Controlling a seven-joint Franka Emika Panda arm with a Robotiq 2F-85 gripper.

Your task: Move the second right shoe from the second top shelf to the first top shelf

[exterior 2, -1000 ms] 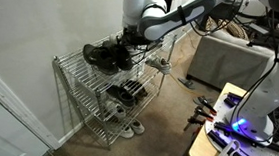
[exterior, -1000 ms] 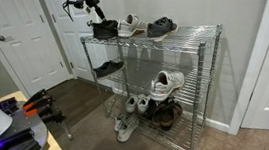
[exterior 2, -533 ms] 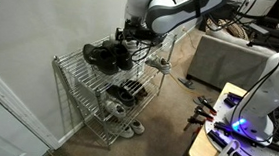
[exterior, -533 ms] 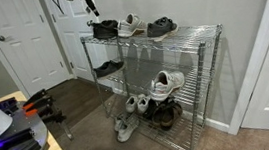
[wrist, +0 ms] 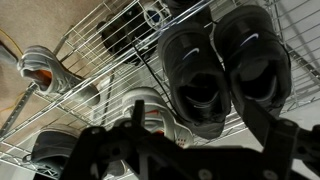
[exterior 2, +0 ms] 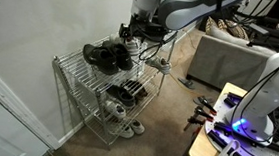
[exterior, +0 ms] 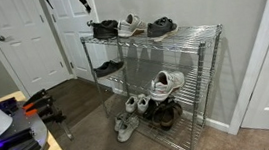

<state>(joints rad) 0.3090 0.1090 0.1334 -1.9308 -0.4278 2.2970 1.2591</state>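
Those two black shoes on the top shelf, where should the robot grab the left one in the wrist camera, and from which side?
Best bet: pinch the heel collar of the black shoe, across its rim, coming straight down from above. It stands upright on the top shelf with its opening facing up, and its twin crowds one side.

Chrome wire shelving rack (exterior: 189,36) stands against the wall. On its top shelf in an exterior view: black lace-up shoe (exterior: 105,29) at the rack's left end, pale grey sneaker (exterior: 131,25) just beside it, dark grey shoe (exterior: 162,26) right of centre. Second shelf: black low shoe (exterior: 108,68) at the left end. Third shelf: white sneakers (exterior: 167,81) at the right. Bottom shelf: pale sneakers (exterior: 138,104) left of dark shoes (exterior: 166,113). Light grey sneaker (exterior: 125,130) lies on the floor before the rack.
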